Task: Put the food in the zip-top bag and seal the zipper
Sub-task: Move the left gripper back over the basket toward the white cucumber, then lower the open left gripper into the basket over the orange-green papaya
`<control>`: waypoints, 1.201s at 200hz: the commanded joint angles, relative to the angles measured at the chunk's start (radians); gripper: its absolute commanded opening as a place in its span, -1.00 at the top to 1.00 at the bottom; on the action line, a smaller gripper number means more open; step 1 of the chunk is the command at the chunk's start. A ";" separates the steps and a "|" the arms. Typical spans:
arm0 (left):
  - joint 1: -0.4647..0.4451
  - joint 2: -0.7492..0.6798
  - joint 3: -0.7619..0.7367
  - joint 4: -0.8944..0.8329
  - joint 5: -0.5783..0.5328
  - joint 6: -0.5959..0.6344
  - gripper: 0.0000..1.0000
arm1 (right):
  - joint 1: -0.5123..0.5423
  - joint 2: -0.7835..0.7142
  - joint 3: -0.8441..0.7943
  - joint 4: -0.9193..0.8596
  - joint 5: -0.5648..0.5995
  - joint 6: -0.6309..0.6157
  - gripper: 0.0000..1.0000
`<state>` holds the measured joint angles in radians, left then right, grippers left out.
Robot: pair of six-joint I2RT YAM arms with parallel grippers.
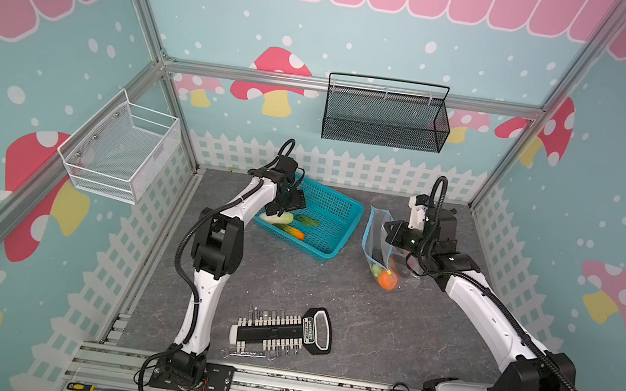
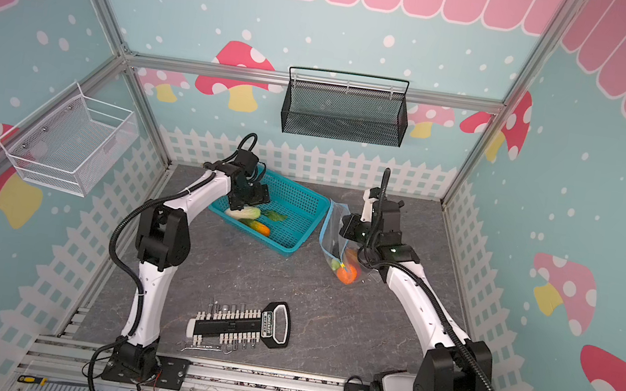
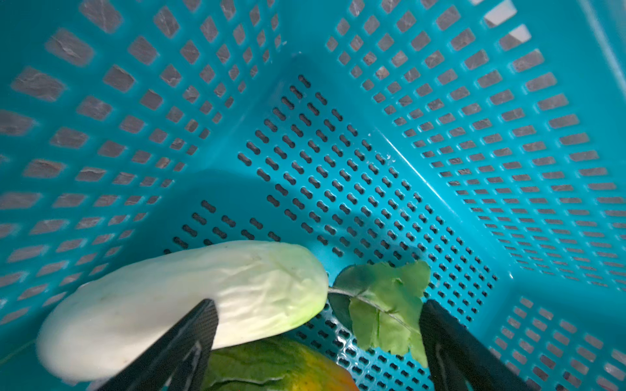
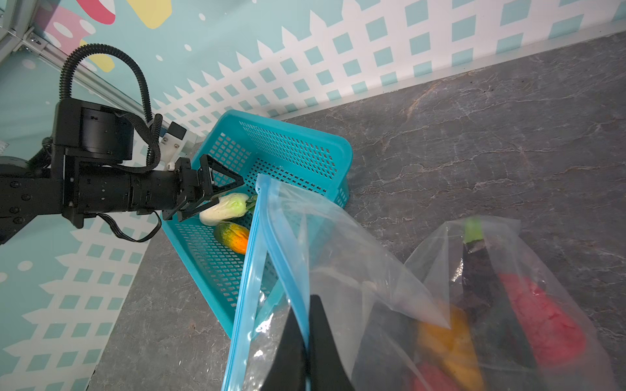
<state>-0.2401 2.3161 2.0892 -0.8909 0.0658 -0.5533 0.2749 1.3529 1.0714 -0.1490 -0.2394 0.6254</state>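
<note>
On the left, our left gripper (image 4: 227, 192) hangs released, jaws spread wide, low inside the teal basket (image 1: 334, 197); one finger (image 3: 189, 335) crosses the white-green cabbage (image 3: 189, 298), and we cannot tell whether it touches. Beside the cabbage lie a green-orange fruit (image 1: 292, 231) and a green leaf (image 3: 382, 301). To the right, just beside the basket, the clear bag (image 4: 338, 250) rises from the table (image 1: 387, 334), mouth gaping, its blue zipper (image 4: 249, 270) unsealed. Our right gripper (image 4: 306, 315) is clenched on that strip. Inside we see orange, red and dark purple food (image 4: 542, 321), blurred through the plastic; from above the right arm (image 1: 487, 311) hides part of the bag. Bare table lies in front, down to a tool rack (image 1: 283, 328).
</note>
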 commanded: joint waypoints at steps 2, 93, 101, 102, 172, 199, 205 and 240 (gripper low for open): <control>-0.014 0.004 -0.030 -0.003 0.034 0.010 -0.88 | -0.003 0.011 0.001 0.015 -0.008 0.012 0.96; -0.073 -0.139 -0.165 -0.055 -0.069 0.156 -0.76 | -0.001 0.034 0.031 0.005 -0.024 0.011 0.97; -0.069 -0.155 -0.183 -0.056 -0.082 0.137 -0.76 | -0.001 0.032 0.032 0.005 -0.024 0.012 0.97; -0.069 -0.157 -0.186 -0.056 -0.083 0.135 -0.76 | 0.000 0.032 0.031 0.005 -0.024 0.012 0.97; -0.022 -0.129 -0.226 -0.056 0.000 0.072 -0.76 | 0.001 0.020 0.034 -0.002 -0.020 0.014 0.97; -0.027 -0.104 -0.222 -0.056 0.053 0.064 -0.76 | 0.001 0.020 0.045 -0.011 -0.013 0.007 0.97; -0.030 -0.101 -0.224 -0.056 0.063 0.064 -0.76 | 0.002 0.020 0.048 -0.012 -0.012 0.006 0.97; -0.045 -0.088 -0.222 -0.056 0.091 0.062 -0.75 | 0.001 0.027 0.056 -0.012 -0.014 0.003 0.97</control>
<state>-0.2718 2.1998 1.8759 -0.9184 0.1089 -0.4755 0.2749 1.3808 1.0962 -0.1516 -0.2596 0.6331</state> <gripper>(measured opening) 0.878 0.047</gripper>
